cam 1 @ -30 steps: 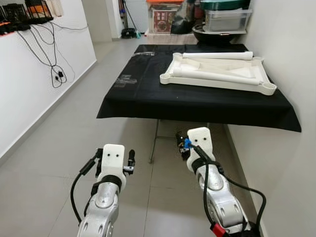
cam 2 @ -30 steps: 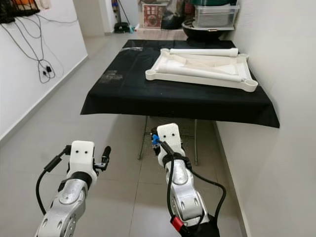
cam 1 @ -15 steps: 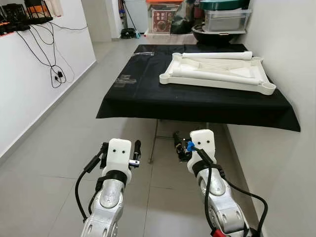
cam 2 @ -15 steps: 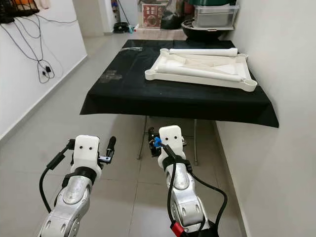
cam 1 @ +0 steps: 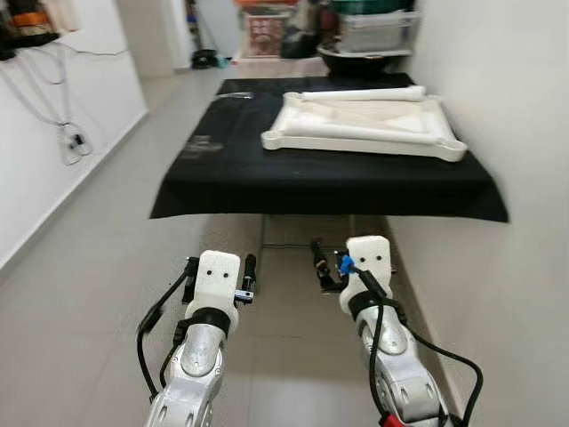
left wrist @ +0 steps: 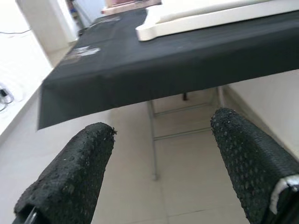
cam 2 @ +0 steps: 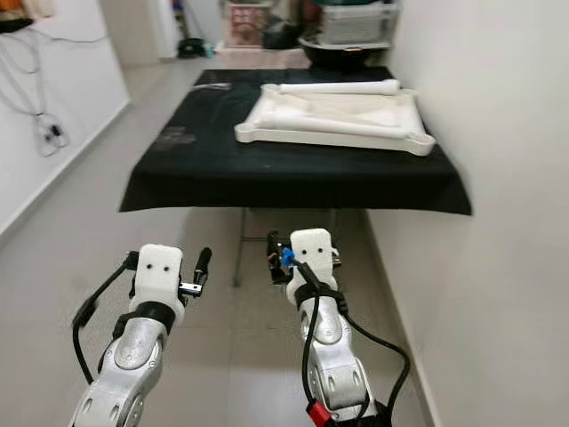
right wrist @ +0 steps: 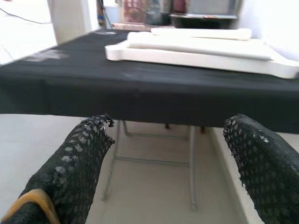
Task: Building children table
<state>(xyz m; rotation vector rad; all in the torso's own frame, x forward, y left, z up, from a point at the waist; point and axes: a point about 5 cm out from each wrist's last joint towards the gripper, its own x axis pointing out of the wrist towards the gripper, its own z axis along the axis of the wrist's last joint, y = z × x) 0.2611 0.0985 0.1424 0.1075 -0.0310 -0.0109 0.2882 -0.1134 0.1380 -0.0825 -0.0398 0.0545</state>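
The black-draped table (cam 1: pixel 329 182) spans the upper middle of my head view, pushed against the white wall (cam 1: pixel 524 133) on the right side of the frame. On its far right part lies the white tabletop frame (cam 1: pixel 364 135), flat, with rounded corner lugs, and a white table leg (cam 1: pixel 360 92) lies along its far edge; at least one more long white piece rests inside the frame, though blur keeps me from counting them. Beyond the table, at the top of the frame, sit a dark basin and storage boxes (cam 1: pixel 356 36).

My left gripper (cam 1: pixel 220 271) sits at lower left of the frame and my right gripper (cam 1: pixel 342 261) at lower centre, both held out in front of the table, a little higher than its top and well apart from the frame. In the wrist views each pair of black fingers (left wrist: pixel 74 172) stands wide apart with nothing between them; the right fingers (right wrist: pixel 77 158) likewise hold nothing.

My main worry is the approach: my grippers ride only a little higher than the table top, so I judge that letting them dip while closing in could snag the cloth and drag the frame with it. The wall close on my right leaves that arm little room to swing. The loose leg could also roll off if the frame gets jolted.
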